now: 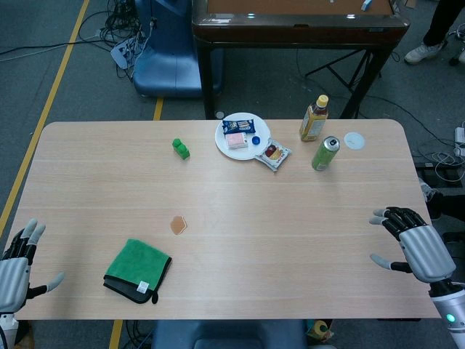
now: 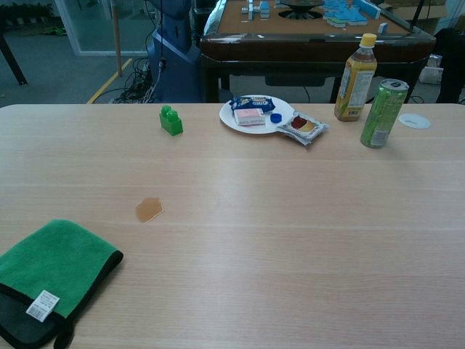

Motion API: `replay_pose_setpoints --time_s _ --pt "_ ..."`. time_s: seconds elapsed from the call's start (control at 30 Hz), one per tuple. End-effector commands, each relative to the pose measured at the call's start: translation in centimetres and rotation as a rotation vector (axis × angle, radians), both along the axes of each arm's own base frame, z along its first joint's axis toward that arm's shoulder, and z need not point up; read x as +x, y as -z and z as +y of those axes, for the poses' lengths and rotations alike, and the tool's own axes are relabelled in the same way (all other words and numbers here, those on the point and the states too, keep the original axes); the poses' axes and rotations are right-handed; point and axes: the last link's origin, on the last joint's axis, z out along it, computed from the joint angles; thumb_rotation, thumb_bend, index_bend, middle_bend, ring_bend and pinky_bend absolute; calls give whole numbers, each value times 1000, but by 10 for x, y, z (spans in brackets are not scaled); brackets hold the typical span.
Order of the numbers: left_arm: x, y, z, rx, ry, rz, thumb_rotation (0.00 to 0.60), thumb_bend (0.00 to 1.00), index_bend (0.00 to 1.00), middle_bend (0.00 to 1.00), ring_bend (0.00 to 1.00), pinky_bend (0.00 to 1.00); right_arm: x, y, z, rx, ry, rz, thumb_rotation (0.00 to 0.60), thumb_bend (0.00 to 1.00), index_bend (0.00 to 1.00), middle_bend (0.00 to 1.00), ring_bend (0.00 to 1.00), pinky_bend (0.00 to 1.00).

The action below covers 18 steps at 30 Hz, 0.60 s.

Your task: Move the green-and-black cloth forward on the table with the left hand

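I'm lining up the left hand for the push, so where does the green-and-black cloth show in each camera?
Head view: green-and-black cloth lies at lower left, near the table's front edge, right of the open left hand.
Chest view: cloth fills the bottom-left corner, white tag up; no hand shows.
Shared landmark: the small brown piece just beyond the cloth, slightly right.

The left robot hand [image 1: 16, 273], at the lower left of the head view, has a smooth silver-grey back and black fingers with light grey tips. The right robot hand [image 1: 414, 246], at the lower right, looks the same: a rounded silver shell, black fingers and pale grey tips. Below it sits a grey wrist with a small green light.
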Motion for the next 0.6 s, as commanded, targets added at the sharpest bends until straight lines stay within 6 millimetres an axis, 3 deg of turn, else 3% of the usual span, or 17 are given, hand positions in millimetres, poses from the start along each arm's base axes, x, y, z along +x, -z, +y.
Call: replay_pose_setpoints --time_s 0.03,0.33,0.6 --pt "1 0 2 -6 11 1 600 138 8 0 0 215 1 -2 0 -7 -5 1 600 165 321 273 192 195" --pt "10 7 14 -113 100 9 600 138 9 0 0 205 13 -26 -2 -97 -35 34 600 165 320 273 192 195" --pt "20 28 29 -343 202 61 600 138 8 0 0 186 18 -34 -1 -125 -32 40 600 165 321 273 192 195"
